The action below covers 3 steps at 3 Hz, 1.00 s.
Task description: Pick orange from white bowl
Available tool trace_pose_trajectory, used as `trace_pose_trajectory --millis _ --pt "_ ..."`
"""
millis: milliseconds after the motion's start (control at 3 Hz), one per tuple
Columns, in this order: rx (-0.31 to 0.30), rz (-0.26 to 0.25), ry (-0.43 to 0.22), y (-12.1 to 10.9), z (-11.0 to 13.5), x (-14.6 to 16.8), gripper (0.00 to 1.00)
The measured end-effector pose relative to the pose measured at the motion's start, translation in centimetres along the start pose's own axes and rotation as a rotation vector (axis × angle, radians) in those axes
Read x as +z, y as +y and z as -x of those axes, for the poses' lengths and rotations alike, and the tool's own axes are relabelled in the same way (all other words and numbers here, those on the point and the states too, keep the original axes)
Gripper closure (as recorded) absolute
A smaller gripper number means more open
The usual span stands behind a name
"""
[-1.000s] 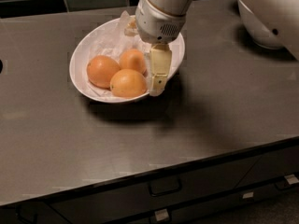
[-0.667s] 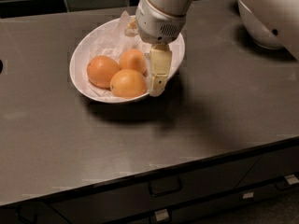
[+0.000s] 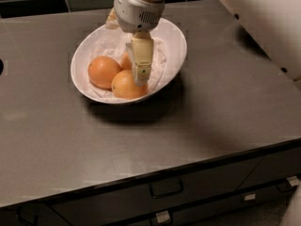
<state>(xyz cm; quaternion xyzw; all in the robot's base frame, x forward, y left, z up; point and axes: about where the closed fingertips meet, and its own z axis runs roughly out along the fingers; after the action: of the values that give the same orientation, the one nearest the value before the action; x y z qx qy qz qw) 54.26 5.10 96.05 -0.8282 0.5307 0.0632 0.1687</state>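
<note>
The white bowl (image 3: pixel 175 46), wide and lined with crumpled white paper, sits on the dark counter at upper middle. Three oranges lie in it: one at the left (image 3: pixel 103 71), one at the front (image 3: pixel 123 85), and one behind (image 3: pixel 125 61) that is mostly hidden by my gripper. My gripper (image 3: pixel 139 74) hovers above the middle of the bowl. It is right over the front orange and the back one. Its white wrist housing (image 3: pixel 138 8) covers the bowl's far rim.
The grey counter (image 3: pixel 211 121) runs to a front edge with drawers and handles (image 3: pixel 165 190) below. A large white part of my arm (image 3: pixel 268 22) fills the upper right corner. Dark tiles line the wall behind.
My gripper has moved left, from the bowl's right rim to above the oranges in the middle of the bowl. The oranges and bowl have not moved.
</note>
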Motion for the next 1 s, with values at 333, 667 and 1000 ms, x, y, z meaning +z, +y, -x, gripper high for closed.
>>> trace_pose_trajectory --millis 333,667,1000 --pt "-0.045 0.013 -0.019 -2.1 1.6 0.9 0.0" --pt "-0.038 -0.035 -0.081 -3.7 2.2 2.1 0.0" --pt "-0.038 -0.035 -0.081 -3.8 2.2 2.1 0.0"
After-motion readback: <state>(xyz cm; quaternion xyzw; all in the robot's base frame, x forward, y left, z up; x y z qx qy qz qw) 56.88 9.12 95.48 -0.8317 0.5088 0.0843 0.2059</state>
